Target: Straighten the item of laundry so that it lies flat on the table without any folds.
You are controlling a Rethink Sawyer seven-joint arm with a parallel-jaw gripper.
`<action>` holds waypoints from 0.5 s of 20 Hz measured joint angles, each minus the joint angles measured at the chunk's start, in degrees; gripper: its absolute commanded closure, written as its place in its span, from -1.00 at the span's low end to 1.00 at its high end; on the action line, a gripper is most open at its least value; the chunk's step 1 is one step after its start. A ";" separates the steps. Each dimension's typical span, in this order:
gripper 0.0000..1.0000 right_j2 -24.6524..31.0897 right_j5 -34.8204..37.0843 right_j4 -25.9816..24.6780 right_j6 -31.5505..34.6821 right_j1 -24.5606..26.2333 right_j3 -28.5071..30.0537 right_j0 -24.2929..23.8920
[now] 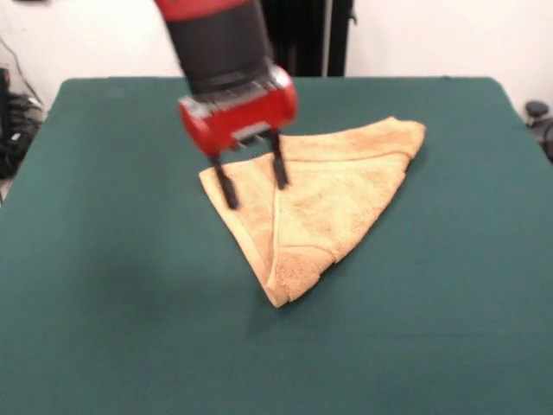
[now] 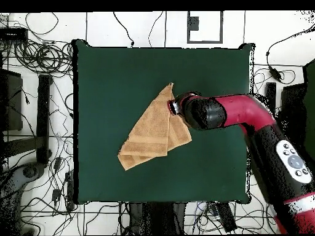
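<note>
The orange-tan towel (image 1: 324, 203) lies folded into a rough triangle on the green table (image 1: 112, 285), its point toward the camera in the front view. A folded flap runs along its middle. My gripper (image 1: 255, 183) is open and empty, its two black fingers (image 1: 226, 188) over the towel's left corner. The tips do not touch the cloth. In the overhead view the towel (image 2: 151, 135) sits near the table's (image 2: 104, 80) middle and the gripper's red head (image 2: 184, 104) covers its right edge; the fingers are hidden there.
The red and black arm (image 2: 258, 117) reaches in from the right in the overhead view. Cables and equipment (image 2: 37, 61) lie on the floor around the table.
</note>
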 measured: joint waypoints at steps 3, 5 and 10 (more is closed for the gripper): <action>-1.00 0.80 0.78 -0.15 -1.47 -3.42 0.11 -2.17; -1.00 1.10 0.51 -0.51 -1.96 -4.33 0.07 -2.99; -1.00 1.28 -2.65 -2.15 -2.39 -2.41 -0.56 -4.15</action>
